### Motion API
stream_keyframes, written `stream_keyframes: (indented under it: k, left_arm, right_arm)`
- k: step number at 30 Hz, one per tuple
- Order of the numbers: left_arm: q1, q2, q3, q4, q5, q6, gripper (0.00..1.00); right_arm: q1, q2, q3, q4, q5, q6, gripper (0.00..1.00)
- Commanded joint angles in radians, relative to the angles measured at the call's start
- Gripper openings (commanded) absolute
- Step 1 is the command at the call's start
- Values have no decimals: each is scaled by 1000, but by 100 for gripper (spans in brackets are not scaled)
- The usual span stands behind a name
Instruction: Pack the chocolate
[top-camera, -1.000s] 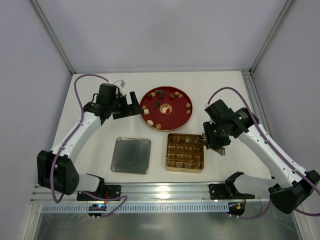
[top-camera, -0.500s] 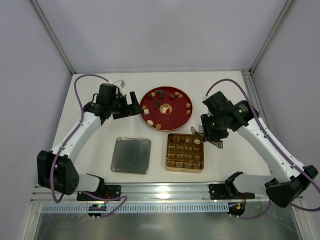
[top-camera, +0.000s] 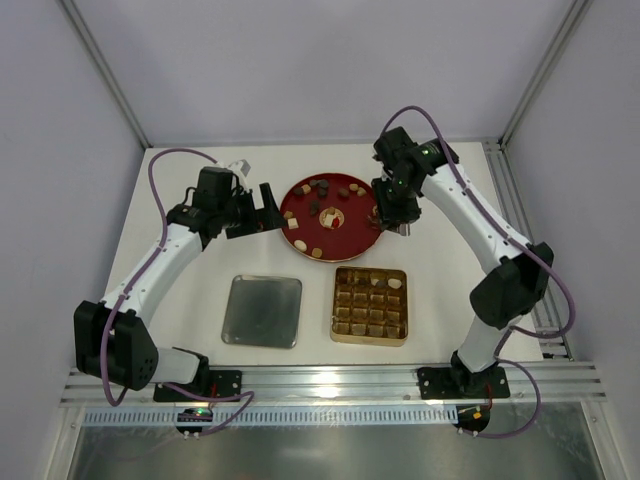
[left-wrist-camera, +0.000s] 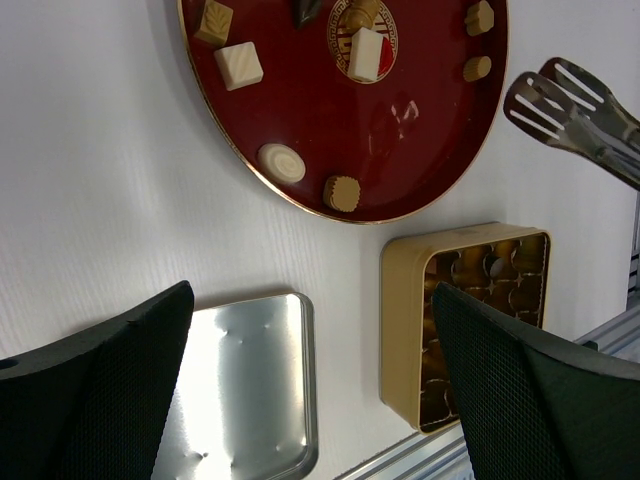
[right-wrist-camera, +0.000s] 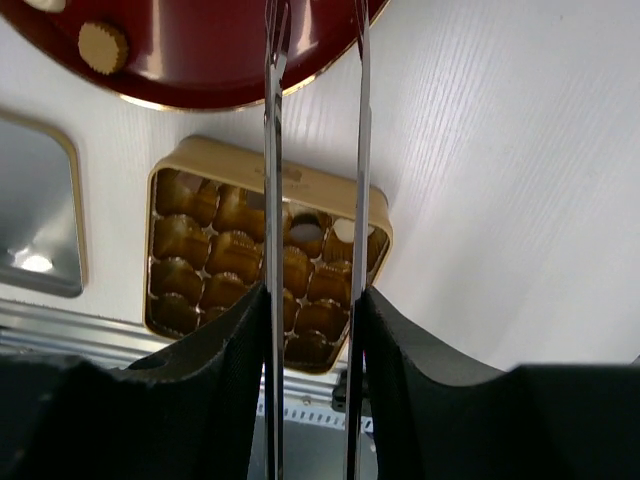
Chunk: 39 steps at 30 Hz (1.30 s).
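Top external view shows you the left claw (top-camera: 258, 212) spread wide, hovering over the bench (top-camera: 450, 300) just left of the red plate (top-camera: 350, 228). Your right claw (right-wrist-camera: 312, 300) grips metal tongs (right-wrist-camera: 272, 150), their tips near the plate's right rim. Most chocolate (left-wrist-camera: 240, 64) lies scattered on the plate; one cream piece (top-camera: 394, 283) sits in a corner cell of the gridded tin (right-wrist-camera: 300, 180).

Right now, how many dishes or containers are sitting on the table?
3: the red plate at the back centre, the silver tray at the front left, and the gold gridded tin just right of the tray. None appears to be hidden.
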Motion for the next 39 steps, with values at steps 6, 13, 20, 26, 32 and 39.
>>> stream_keyframes:
  k: [6, 13, 20, 26, 32, 39]
  left_arm:
    - [6, -19, 3, 34, 30, -14, 100]
    - [6, -15, 1, 35, 34, -14, 100]
    - [6, -13, 1, 35, 36, -14, 99]
    - [6, -15, 0, 35, 34, -14, 100]
    - [6, -15, 0, 35, 36, -14, 100]
    - [6, -15, -2, 35, 36, -12, 100]
  right_arm:
    - [-21, 146, 142, 25, 38, -30, 42]
    - [-30, 182, 144, 38, 90, -24, 42]
    - [-32, 199, 132, 45, 84, -30, 42]
    - [-32, 209, 116, 63, 77, -33, 42]
    - [-33, 223, 118, 64, 82, -34, 43]
    - [-38, 223, 92, 75, 90, -38, 42]
